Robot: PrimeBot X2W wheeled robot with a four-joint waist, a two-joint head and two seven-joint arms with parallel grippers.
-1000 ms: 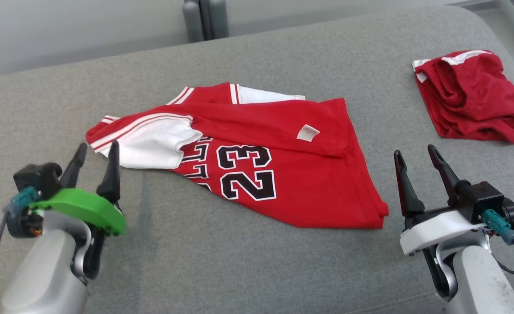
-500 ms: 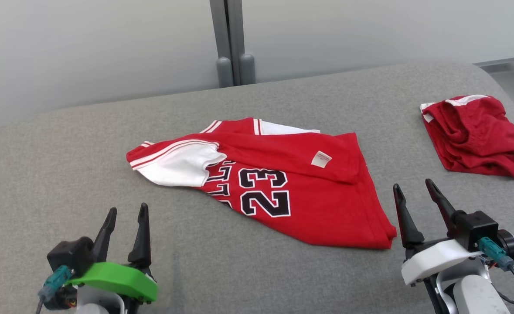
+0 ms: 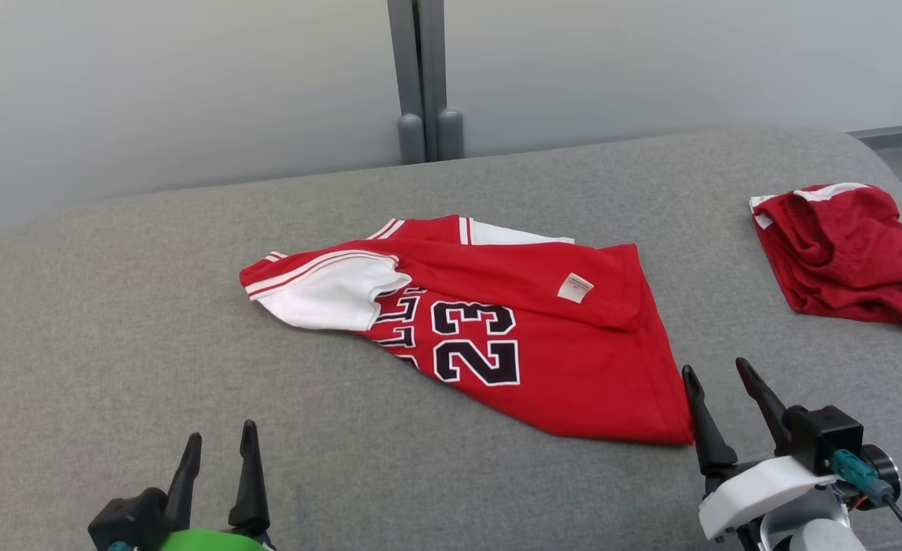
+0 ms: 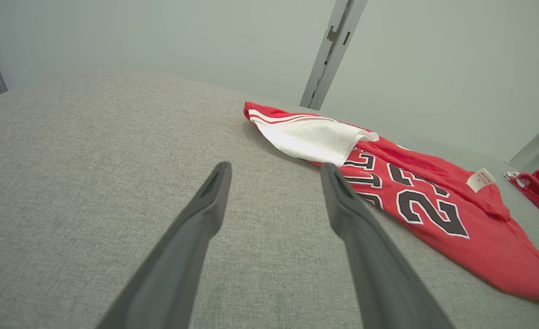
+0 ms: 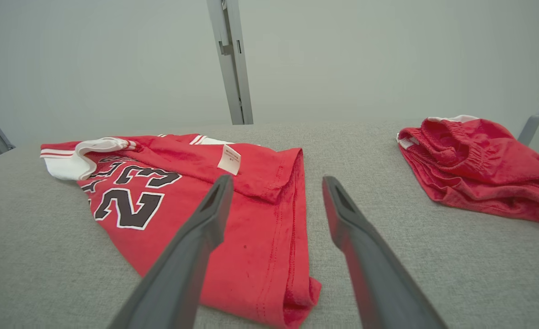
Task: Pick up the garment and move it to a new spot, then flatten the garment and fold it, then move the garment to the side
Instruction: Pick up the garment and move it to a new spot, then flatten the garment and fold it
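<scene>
**Between the two claws, a jersey not yet lifted**

Ahead of both claws, on the grey fabric-covered worktop, the red jersey lies rumpled. Its upper half is folded over onto itself, a white label is turned up, and a white panel spills out on the side nearer the left claw. Judged from this, none of the task is done. The garment looks neither picked up nor flattened nor folded, so the lift to a new spot, the smoothing, the fold and the final shift aside all remain.

The left claw has its two dark fingers apart and holds nothing. The jersey's white panel sits ahead of it and off toward the other arm, well apart from its tips. The right claw is likewise spread and empty. The jersey's hem corner lies just beside its inner finger, and whether the finger brushes the cloth cannot be told.

Beyond the right claw, on its outer side, lies a second red garment, bunched and apart from the jersey. The hem corner looks the likeliest first grasp for the right claw.
</scene>
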